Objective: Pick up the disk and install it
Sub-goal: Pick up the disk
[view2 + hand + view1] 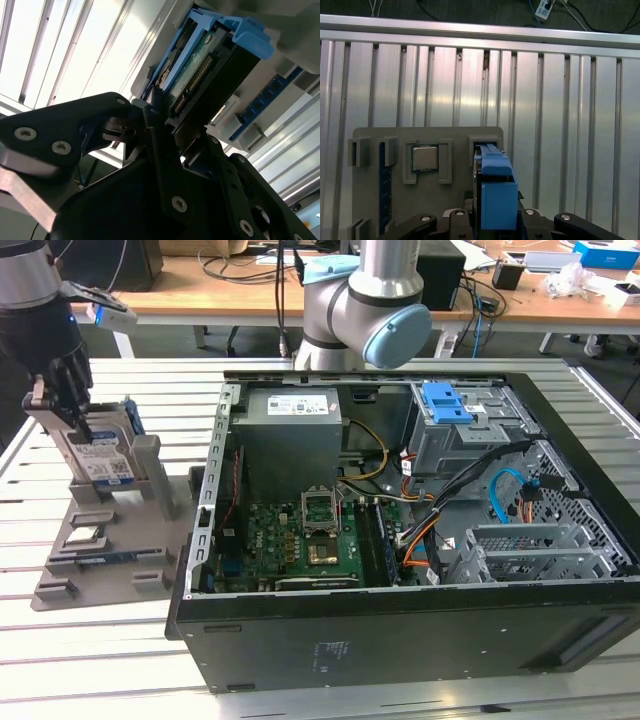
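While the claw (pixel 72 418) grips the disk (pixel 105 465) by its top edge, the drive runs straight down beneath it into the grey stand (pixel 110 540).

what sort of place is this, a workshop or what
Probably a robotics lab bench for computer assembly: an open computer case on a slatted metal table, a grey fixture holding the disk, cluttered desks behind.

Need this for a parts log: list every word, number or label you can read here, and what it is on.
Nothing can be read.
The disk: label print too small.
The power supply: label too small.
The computer case: sticker blurred.
The chip: no marking legible.
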